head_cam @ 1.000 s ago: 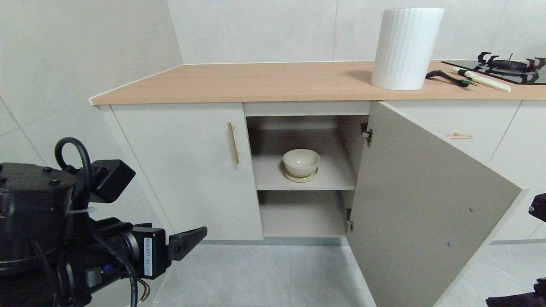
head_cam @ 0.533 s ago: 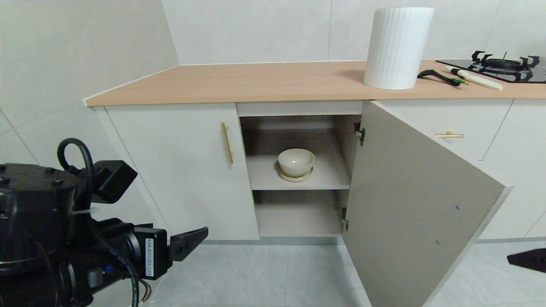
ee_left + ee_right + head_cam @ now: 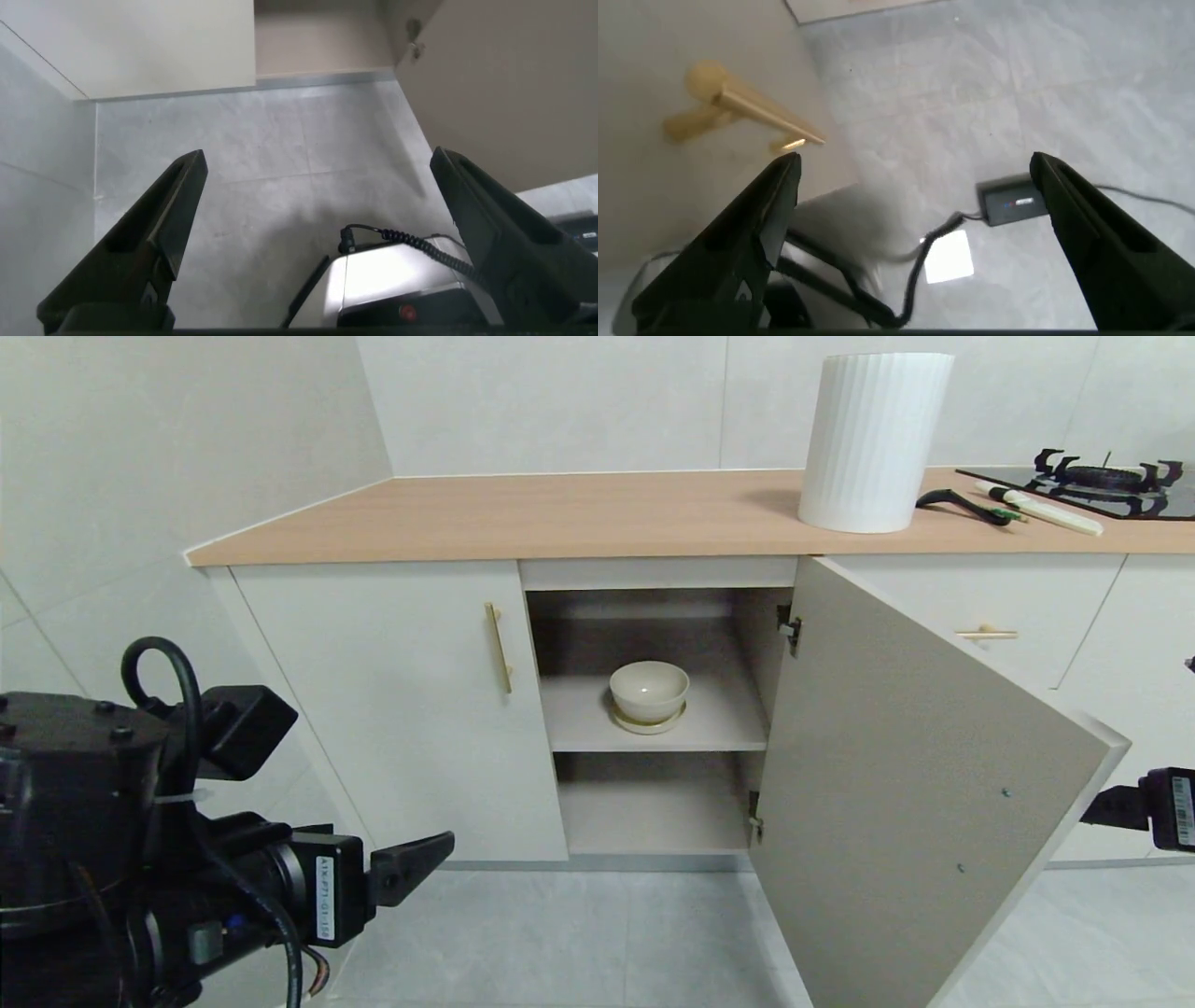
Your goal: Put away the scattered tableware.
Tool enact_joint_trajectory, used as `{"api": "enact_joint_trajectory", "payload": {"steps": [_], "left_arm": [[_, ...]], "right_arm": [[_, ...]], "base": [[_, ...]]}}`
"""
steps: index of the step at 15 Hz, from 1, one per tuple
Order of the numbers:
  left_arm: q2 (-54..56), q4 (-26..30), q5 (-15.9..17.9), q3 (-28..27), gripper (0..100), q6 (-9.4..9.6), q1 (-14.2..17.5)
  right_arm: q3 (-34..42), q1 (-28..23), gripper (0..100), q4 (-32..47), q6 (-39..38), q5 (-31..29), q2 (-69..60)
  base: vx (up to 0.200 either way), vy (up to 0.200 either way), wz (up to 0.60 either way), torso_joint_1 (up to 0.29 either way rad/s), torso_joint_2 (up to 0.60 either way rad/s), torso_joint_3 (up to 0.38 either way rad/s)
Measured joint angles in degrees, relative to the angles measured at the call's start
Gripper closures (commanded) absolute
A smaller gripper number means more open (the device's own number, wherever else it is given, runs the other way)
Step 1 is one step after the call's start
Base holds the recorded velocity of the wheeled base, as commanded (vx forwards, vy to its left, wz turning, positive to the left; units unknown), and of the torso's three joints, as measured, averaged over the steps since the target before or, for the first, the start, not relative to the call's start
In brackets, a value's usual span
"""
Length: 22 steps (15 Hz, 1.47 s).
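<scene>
Left gripper spread | right gripper spread | round cream bowl on matching saucer

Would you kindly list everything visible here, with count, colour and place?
bowl: one, cream, on the plate, upper shelf
plate: one, cream, under the bowl
door: one, beige, swung open to the right
container: one, white, ribbed, upright on the counter
utensil: one, black, on the counter by the stove
second utensil: one, cream, beside the first
stove: one, black, far right of the counter
left gripper: one, black, open, low above the floor
right gripper: one, black, open, beside the open door's gold handle
</scene>
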<state>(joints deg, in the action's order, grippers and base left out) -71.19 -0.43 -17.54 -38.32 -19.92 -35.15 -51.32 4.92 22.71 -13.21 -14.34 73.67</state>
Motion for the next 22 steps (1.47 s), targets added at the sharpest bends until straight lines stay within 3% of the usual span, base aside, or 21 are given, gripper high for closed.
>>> {"api": "enact_joint_trajectory", "payload": {"steps": [9, 15, 22], "left_arm": [[-0.02, -0.46, 0.0, -0.02, 0, -0.09, 0.0], [-0.05, -0.44, 0.0, 0.0, 0, -0.09, 0.0], [-0.09, -0.44, 0.0, 0.0, 0, -0.11, 0.0]], "right_arm": [[0.39, 1.99, 0, -5.39, -5.89, 0.28, 4.11], [0.91, 11.78, 0, -5.67, -13.14, 0.41, 5.57], [4.96, 20.48, 0, -18.37, -17.68, 0.4, 8.19]], "base": [[0.0, 0.0, 0.0, 0.0, 0.0, 0.0], [0.0, 0.0, 0.0, 0.0, 0.0, 0.0], [0.0, 0.0, 0.0, 0.0, 0.0, 0.0]]}}
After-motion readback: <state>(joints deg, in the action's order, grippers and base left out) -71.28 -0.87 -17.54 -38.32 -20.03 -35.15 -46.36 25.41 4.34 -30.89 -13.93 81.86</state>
